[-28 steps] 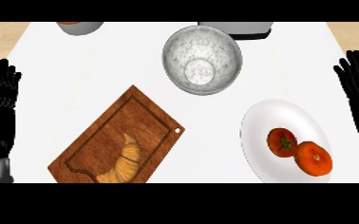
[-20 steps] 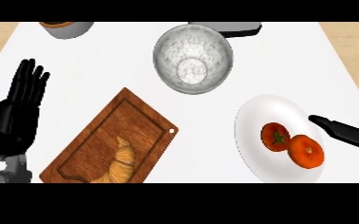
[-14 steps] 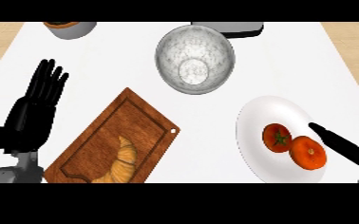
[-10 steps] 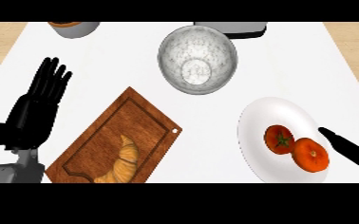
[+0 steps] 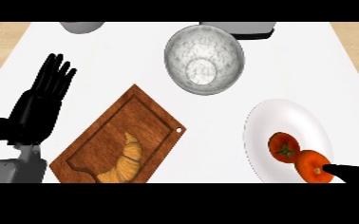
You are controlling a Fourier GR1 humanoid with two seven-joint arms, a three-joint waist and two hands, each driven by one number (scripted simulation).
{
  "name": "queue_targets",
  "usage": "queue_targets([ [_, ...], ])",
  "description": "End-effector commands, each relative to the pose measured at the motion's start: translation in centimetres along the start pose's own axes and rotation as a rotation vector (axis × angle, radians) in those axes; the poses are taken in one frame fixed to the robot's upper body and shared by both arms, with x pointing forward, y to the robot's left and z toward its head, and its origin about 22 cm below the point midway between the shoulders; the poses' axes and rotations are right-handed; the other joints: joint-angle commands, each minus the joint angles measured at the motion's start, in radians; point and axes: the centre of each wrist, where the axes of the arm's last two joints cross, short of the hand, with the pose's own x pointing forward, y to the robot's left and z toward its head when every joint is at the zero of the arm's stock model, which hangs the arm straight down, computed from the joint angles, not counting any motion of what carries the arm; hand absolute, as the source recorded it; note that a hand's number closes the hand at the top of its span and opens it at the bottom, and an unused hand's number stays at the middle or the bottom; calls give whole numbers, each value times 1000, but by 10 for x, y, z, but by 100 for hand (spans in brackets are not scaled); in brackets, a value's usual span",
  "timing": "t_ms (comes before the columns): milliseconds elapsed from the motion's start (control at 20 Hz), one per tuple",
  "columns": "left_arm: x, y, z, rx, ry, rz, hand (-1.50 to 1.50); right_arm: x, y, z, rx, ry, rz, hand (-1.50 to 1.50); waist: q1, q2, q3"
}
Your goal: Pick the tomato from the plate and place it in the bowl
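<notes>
Reach step. Two tomatoes (image 5: pixel 283 147) lie on the plate (image 5: pixel 280 114), table's right. Right hand (image 5: pixel 344 172) tip touches the orange one (image 5: pixel 310 165); fingers' state: cannot tell. Left hand (image 5: pixel 38 107) rests with fingers straight, left edge. Next: grasp, carry to bowl (image 5: pixel 204 59).

Left robot hand (image 5: pixel 35 111) open, fingers up; right robot hand (image 5: pixel 344 171) barely visible.
</notes>
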Motion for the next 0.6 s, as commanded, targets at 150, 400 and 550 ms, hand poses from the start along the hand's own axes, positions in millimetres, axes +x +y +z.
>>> queue_targets([
  [150,1,-6,-6,-19,-5,4,0,87,-35,20,309,89,234,-150,9,-6,4],
  [400,-4,-8,-7,-3,9,15,0,137,-29,31,339,177,188,-150,-5,-7,9],
  [550,-3,-6,-7,4,-9,1,0,127,-11,34,360,183,170,-150,-16,-9,10],
])
